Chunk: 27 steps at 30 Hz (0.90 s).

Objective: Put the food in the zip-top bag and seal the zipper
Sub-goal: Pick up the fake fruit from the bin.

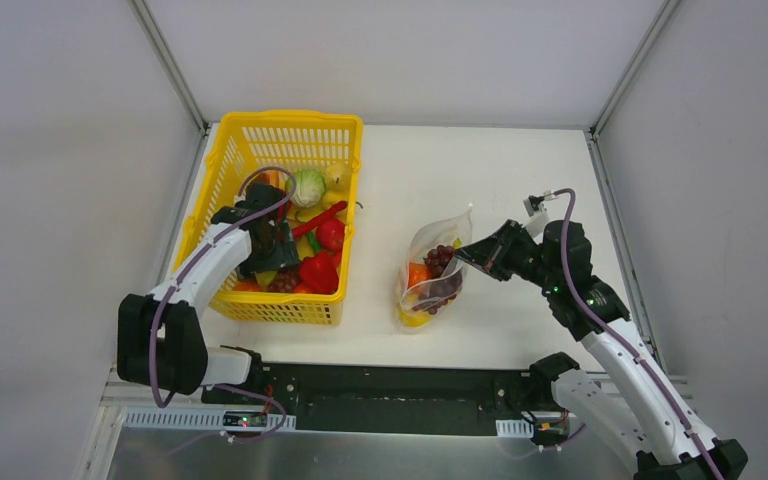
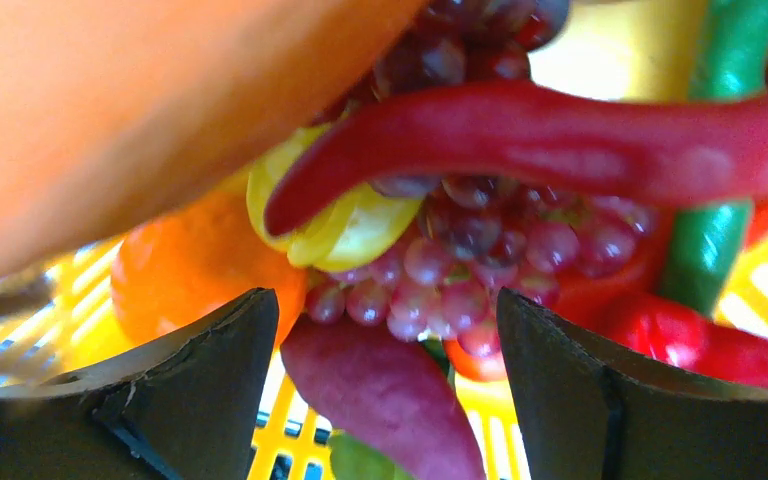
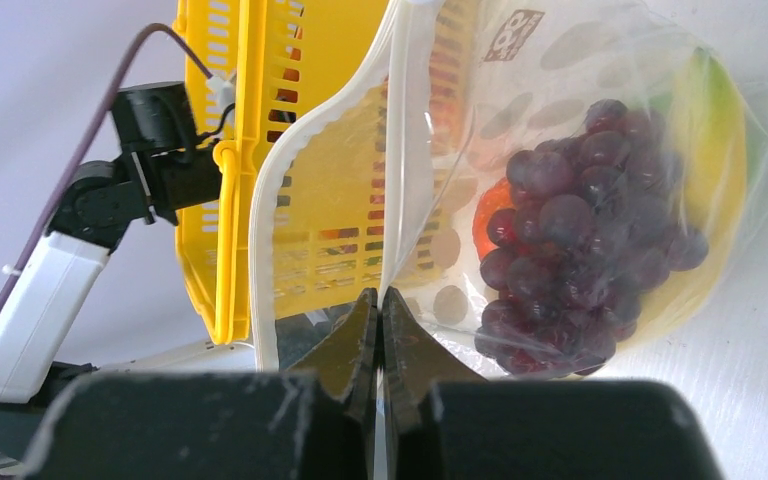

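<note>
Two clusters of stuff are seen from the top. A yellow basket (image 1: 222, 170) is parked at 10 o'clock on the table (image 1: 520, 180), and the zip-top bag (image 1: 430, 275) is slumped near the middle, well apart from it. The left gripper (image 1: 272, 245) is sunk into the basket's 6 o'clock half, so a fair bit of the food there is covered by the arm. A pale cabbage (image 1: 308, 186), a red chili (image 1: 318, 220) and a red pepper (image 1: 320, 272) show beside it. The right gripper (image 1: 463, 255) is pressed against the bag's 3 o'clock side. Bagged grapes (image 1: 442, 258) and an orange piece (image 1: 418, 273) are visible through the plastic.

From the left wrist, the fingers are seen spread wide with nothing clamped. Basket grapes (image 2: 480, 250) are framed between them, with a purple sweet potato (image 2: 380, 390) at 6 o'clock. The chili is laid across the grapes at 12. A blurry orange shape (image 2: 140, 100) at 10 o'clock blocks a lot; what it is can't be told.

From the right wrist, the jaws are seen pinched tight on one lip of the bag. The zipper (image 3: 260, 220) is gaping, its other lip bowed toward 9 o'clock. The basket is framed in that gap, and the left arm (image 3: 50, 290) is seen at 9 o'clock.
</note>
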Each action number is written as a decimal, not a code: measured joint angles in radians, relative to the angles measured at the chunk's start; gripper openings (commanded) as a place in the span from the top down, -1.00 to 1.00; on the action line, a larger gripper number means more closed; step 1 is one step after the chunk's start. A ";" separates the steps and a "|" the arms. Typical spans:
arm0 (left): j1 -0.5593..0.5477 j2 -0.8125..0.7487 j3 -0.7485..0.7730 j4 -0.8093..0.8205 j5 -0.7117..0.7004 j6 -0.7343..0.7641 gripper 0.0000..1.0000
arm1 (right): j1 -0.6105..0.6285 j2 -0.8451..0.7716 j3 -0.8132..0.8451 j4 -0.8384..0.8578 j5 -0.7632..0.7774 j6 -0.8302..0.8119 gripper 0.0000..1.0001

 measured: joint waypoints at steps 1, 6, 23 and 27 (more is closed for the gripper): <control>0.000 0.015 -0.013 0.020 -0.010 -0.008 -0.62 | 0.000 0.000 0.000 0.000 0.000 0.000 0.96; 0.000 0.042 -0.101 0.156 -0.090 -0.076 -0.59 | 0.000 -0.011 0.000 -0.003 0.000 0.000 0.95; 0.004 -0.076 -0.215 0.333 -0.102 -0.181 1.00 | 0.000 -0.027 0.000 -0.023 0.005 -0.020 0.95; 0.003 -0.219 -0.210 0.312 -0.068 -0.164 1.00 | 0.000 -0.027 0.000 -0.024 0.005 -0.021 0.95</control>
